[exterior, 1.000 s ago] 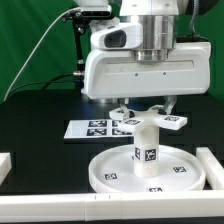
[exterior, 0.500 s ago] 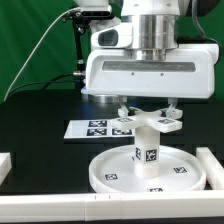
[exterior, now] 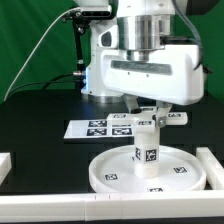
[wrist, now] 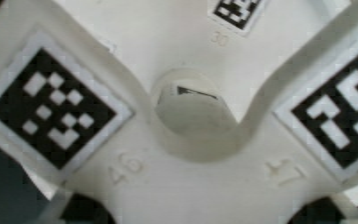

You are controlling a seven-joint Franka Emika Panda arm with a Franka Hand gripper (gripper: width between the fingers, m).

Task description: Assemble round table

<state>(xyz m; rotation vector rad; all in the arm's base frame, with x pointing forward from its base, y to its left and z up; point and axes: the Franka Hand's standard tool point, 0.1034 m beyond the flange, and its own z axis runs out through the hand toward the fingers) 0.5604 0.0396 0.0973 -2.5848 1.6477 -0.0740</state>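
Over the black tabletop (exterior: 40, 115) the arm hangs low, and right under it the round disc (exterior: 150, 172) lies flat with the short leg (exterior: 147, 145) standing upright in its central hub. On top of the leg sits the cross-shaped base (exterior: 150, 120), its arms spread level, and the gripper (exterior: 147, 108) is down on it; the fingers are clamped on the base. The wrist view looks straight down onto the base (wrist: 190, 118), tags on either side of its centre. Behind, the marker board (exterior: 95, 128) lies flat. Looks like the base-to-leg step, probably screwing it on; next comes a careful twist, keeping it square to the leg.
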